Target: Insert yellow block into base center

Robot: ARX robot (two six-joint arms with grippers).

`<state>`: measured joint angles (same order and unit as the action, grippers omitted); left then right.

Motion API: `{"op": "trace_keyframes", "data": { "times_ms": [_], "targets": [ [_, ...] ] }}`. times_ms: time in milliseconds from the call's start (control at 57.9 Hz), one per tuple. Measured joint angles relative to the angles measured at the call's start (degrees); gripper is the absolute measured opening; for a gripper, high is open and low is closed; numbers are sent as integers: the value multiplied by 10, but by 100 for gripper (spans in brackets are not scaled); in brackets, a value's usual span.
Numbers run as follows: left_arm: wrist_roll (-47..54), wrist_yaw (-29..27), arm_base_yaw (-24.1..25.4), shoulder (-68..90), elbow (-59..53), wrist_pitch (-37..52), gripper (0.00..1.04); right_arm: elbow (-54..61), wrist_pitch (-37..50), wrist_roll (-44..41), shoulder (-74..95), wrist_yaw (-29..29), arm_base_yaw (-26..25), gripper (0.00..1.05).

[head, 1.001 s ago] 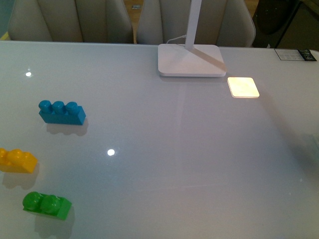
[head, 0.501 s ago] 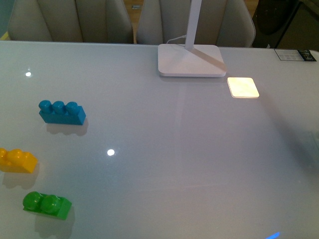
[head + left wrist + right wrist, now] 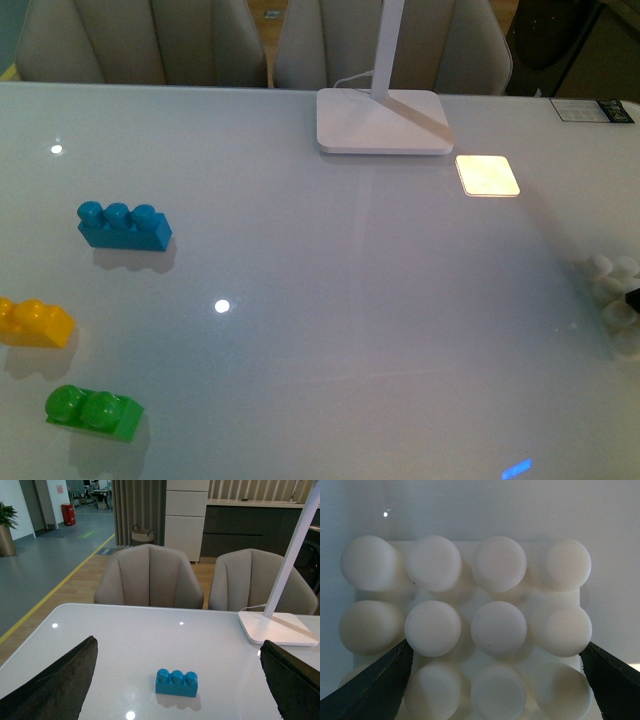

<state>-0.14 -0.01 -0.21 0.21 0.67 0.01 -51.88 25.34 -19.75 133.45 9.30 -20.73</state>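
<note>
The yellow block (image 3: 35, 323) lies at the table's left edge in the front view, between a blue brick (image 3: 124, 226) and a green brick (image 3: 93, 412). The white studded base (image 3: 610, 288) shows at the far right edge, far from the yellow block. In the right wrist view the base (image 3: 465, 630) fills the picture, and my right gripper (image 3: 496, 647) is shut on its two sides. My left gripper (image 3: 177, 642) is open above the table, with the blue brick (image 3: 176, 682) lying between and beyond its fingers (image 3: 55, 685). Neither wrist view shows the yellow block.
A white lamp foot (image 3: 383, 121) with its stem stands at the back middle. A small glowing square tile (image 3: 488, 175) lies right of it. Two beige chairs (image 3: 149, 577) stand behind the far table edge. A black-and-white card (image 3: 592, 110) lies at the back right.
The base, held by my right gripper, has come into the front view at the right edge. The bricks have not moved.
</note>
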Motion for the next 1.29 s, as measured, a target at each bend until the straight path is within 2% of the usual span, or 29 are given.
{"op": "trace_keyframes", "data": {
  "times_ms": [207, 328, 742, 984, 1295],
  "targets": [
    [0, 0, 0, 0, 0, 0, 97, 28, 22, 43, -3, 0, 78, 96],
    [0, 0, 0, 0, 0, 0, 97, 27, 27, 88, -2, -23, 150, 96],
    [0, 0, 0, 0, 0, 0, 97, -69, -18, 234, 31, -68, 314, 96],
    [0, 0, 0, 0, 0, 0, 97, -116, -42, 271, 50, -70, 382, 96],
    [0, 0, 0, 0, 0, 0, 97, -145, -52, 319, 64, -90, 433, 96]
  ]
}}
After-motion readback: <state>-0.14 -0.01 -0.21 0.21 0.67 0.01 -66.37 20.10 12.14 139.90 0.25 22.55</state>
